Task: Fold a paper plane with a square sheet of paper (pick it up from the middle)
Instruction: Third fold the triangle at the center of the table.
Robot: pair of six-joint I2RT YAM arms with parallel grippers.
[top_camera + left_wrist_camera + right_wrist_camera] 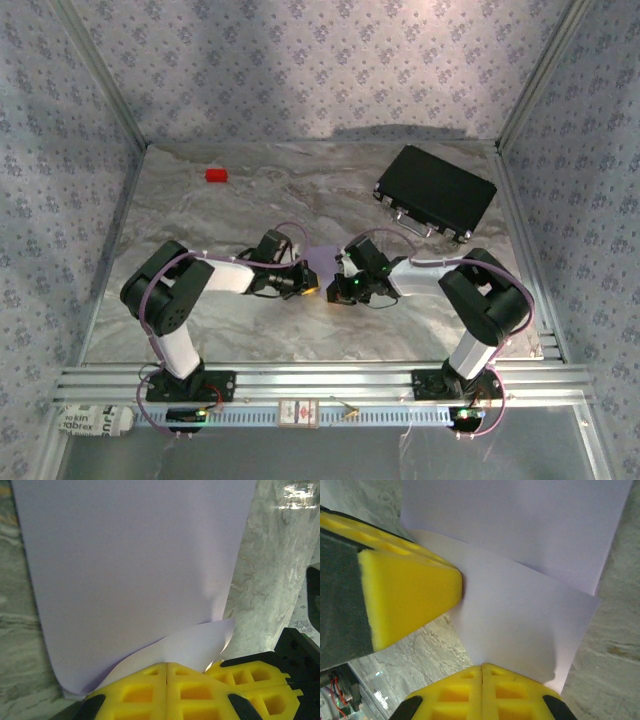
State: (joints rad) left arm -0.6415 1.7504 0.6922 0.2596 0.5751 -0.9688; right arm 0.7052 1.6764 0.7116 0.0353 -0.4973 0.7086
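The square sheet of paper (322, 258) is pale lilac and lies mid-table between my two arms. One part of it is folded over as a loose flap (190, 642) that curls up off the rest of the sheet (135, 565). My left gripper (167, 664) is shut, its yellow tips pinching the flap's near edge. Coming from the other side, my right gripper (482, 666) is shut on the same flap (520, 625). The two grippers (310, 286) (336, 288) stand almost tip to tip. In the right wrist view the left gripper's fingertips (445, 587) touch the flap's left edge.
A small red block (216, 175) lies at the back left of the marble table (200, 330). A black rectangular case (435, 190) lies at the back right. Patterned walls close in the back and both sides.
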